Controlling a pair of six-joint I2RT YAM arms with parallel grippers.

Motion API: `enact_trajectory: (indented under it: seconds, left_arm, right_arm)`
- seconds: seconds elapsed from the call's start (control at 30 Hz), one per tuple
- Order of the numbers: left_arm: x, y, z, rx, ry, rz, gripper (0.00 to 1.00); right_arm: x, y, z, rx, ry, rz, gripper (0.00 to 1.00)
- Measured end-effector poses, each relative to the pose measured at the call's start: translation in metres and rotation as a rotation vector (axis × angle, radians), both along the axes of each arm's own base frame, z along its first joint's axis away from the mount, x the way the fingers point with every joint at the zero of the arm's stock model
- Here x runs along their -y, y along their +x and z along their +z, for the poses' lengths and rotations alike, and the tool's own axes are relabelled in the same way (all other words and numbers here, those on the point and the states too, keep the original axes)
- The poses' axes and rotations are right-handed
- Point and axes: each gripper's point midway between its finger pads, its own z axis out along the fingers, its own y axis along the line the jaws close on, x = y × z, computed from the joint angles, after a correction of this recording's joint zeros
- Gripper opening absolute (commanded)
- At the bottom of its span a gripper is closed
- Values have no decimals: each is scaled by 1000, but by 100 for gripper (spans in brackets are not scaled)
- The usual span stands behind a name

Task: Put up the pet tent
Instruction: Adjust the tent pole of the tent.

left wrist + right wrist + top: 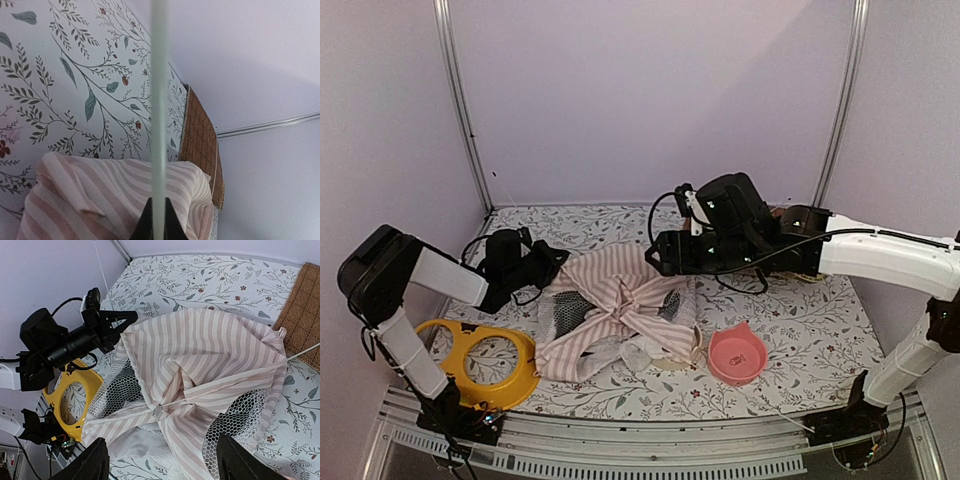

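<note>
Pet tent: the pet tent [620, 310] is a collapsed heap at the centre of the table [800, 320]; yellow ring [480, 360] at 8 o'clock, pink bowl [737, 354] at 4 o'clock.
Wrist views only: clear pole [159, 100], brown mat [300, 305]; hard to make out from above.
Axis: pole runs 6 to 12 o'clock in the left wrist view; the heap's facing is unclear.
Left gripper: the left gripper [159, 220] is clamped on the pole, at the tent's 10 o'clock corner.
Right gripper: the right gripper [165, 460] has its 2 fingers spread, empty, above the tent.

Beside the tent [200, 365], the brown mat [302, 310] is cut off at the edge. Over the tent a blurred pole [159, 100] rises; the left end effector [159, 227] shows only dark tips.
</note>
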Motion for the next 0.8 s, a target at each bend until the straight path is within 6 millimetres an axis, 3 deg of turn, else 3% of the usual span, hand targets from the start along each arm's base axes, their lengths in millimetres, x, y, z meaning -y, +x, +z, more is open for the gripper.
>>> enact_trajectory:
  seconds: [0.1, 0.27, 0.47, 0.57, 0.7, 0.8]
  left_arm:
    - [3, -14, 5, 21, -14, 18, 0]
    - [6, -16, 17, 46, -85, 35, 0]
    - [3, -11, 20, 38, -100, 30, 0]
    - [8, 3, 31, 63, -84, -14, 0]
    - [20, 20, 43, 92, -72, -87, 0]
    - [23, 18, 40, 76, -74, -102, 0]
  right_arm:
    - [-20, 7, -18, -28, -54, 30, 75]
    - [-61, 30, -46, -47, -157, 69, 76]
    - [-36, 19, -94, -125, -285, 72, 77]
    - [-10, 16, -112, -163, -296, 49, 76]
    - [20, 32, -116, -195, -242, -1, 76]
    - [21, 50, -106, -177, -189, -9, 72]
